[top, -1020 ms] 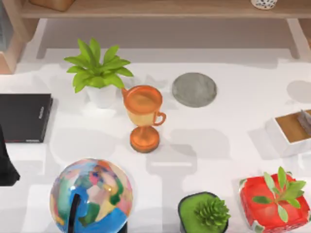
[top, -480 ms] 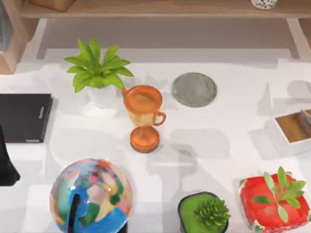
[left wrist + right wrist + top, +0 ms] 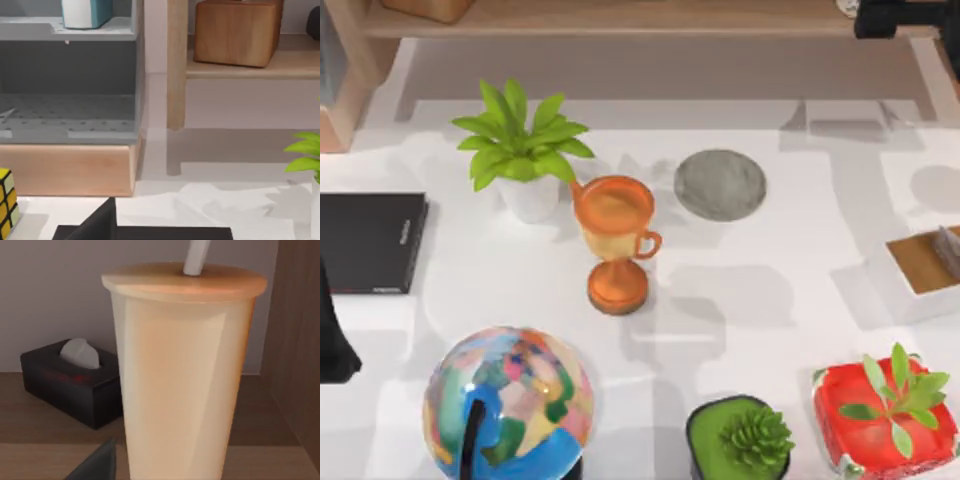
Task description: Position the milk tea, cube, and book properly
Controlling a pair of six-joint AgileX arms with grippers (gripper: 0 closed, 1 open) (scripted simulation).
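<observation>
Milk tea (image 3: pixel 180 375) stands upright right in front of the right wrist camera, on a wooden shelf, white straw (image 3: pixel 197 257) in its lid. Black tissue box (image 3: pixel 70 382) sits behind it; red marking on it unreadable. Right arm (image 3: pixel 905 18) at top right over the shelf; finger state can't be told. Cube (image 3: pixel 6 202) near the black book (image 3: pixel 370 242). Left arm (image 3: pixel 332 340) parked at left edge.

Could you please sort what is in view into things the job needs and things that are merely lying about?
For the job:
milk tea, close before the right wrist camera
cube
book on the white table

Lying about:
orange goblet
globe
grey coaster
black tissue box
wooden block
</observation>
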